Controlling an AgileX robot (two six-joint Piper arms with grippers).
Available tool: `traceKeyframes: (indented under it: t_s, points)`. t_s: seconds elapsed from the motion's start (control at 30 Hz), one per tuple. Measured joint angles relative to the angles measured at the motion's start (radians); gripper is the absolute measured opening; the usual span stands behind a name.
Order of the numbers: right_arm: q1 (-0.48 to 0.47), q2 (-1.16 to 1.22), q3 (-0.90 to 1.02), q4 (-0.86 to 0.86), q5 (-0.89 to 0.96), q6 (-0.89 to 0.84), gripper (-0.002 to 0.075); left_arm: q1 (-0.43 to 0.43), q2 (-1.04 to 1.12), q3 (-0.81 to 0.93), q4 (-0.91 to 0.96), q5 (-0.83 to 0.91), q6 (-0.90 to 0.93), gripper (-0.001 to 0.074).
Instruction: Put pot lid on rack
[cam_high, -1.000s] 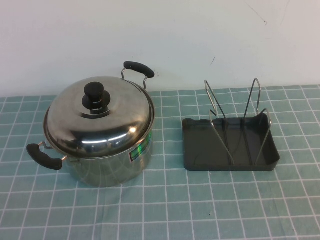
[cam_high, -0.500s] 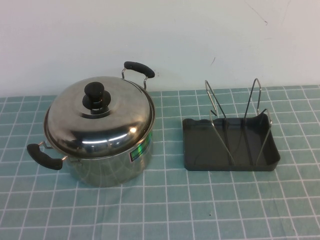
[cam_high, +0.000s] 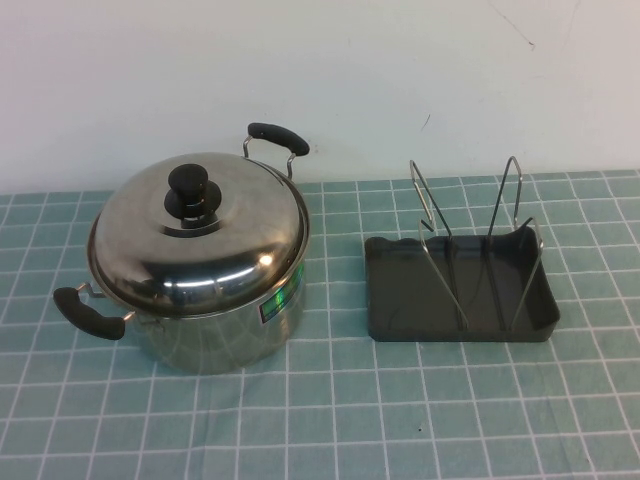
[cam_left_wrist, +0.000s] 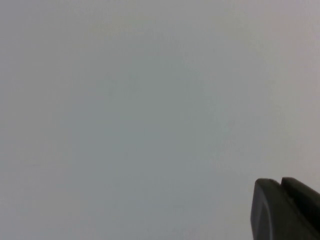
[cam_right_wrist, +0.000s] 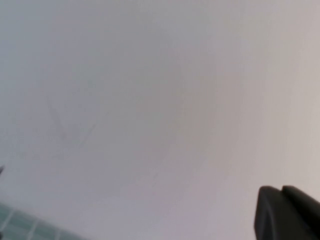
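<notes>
The pot lid (cam_high: 200, 235), shiny steel and domed with a black knob (cam_high: 193, 190), sits closed on the steel pot (cam_high: 215, 330) at the left of the table. The rack (cam_high: 400, 295), a dark grey tray with upright wire loops (cam_high: 515, 195), stands to the right of the pot and holds nothing. Neither arm shows in the high view. My left gripper (cam_left_wrist: 280, 181) shows only as two dark fingertips pressed together, facing a blank wall. My right gripper (cam_right_wrist: 281, 189) looks the same, shut and empty, away from the pot and rack.
The table has a green checked cloth (cam_high: 330, 420) with a white wall (cam_high: 400, 80) close behind. The pot has two black handles (cam_high: 90, 313) and a green sticker (cam_high: 280, 300). A strip of the cloth shows in the right wrist view (cam_right_wrist: 25, 227).
</notes>
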Motion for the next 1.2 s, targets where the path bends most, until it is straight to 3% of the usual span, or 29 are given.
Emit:
traceKeyframes:
  t_s: [0.33,0.6,0.77,0.87,1.03,1.1,1.2]
  points:
    - [0.000,0.264,0.000,0.142,0.134,0.050,-0.0001,0.000,0.078,0.000,0.018,-0.016,-0.017,-0.0002]
    - [0.000,0.438,0.000,0.241,0.145,0.049,-0.0001,0.000,0.374,-0.045,0.018,-0.046,-0.177,-0.0002]
    - [0.000,0.461,-0.036,0.415,0.259,-0.149,-0.0001,0.000,0.583,-0.085,0.059,-0.145,-0.212,0.0043]
    - [0.000,0.461,-0.061,0.530,0.321,-0.277,-0.0001,0.000,0.695,-0.091,0.153,-0.256,-0.255,0.0141]
    - [0.000,0.461,-0.098,0.601,0.403,-0.356,-0.0001,0.000,0.890,-0.108,0.308,-0.464,-0.380,0.0463]
    - [0.000,0.461,-0.108,0.604,0.464,-0.364,-0.0001,0.000,0.966,-0.142,0.356,-0.492,-0.432,0.0554]
    - [0.000,0.461,-0.110,0.605,0.551,-0.369,-0.0001,0.000,1.058,-0.201,0.457,-0.510,-0.504,0.0623]
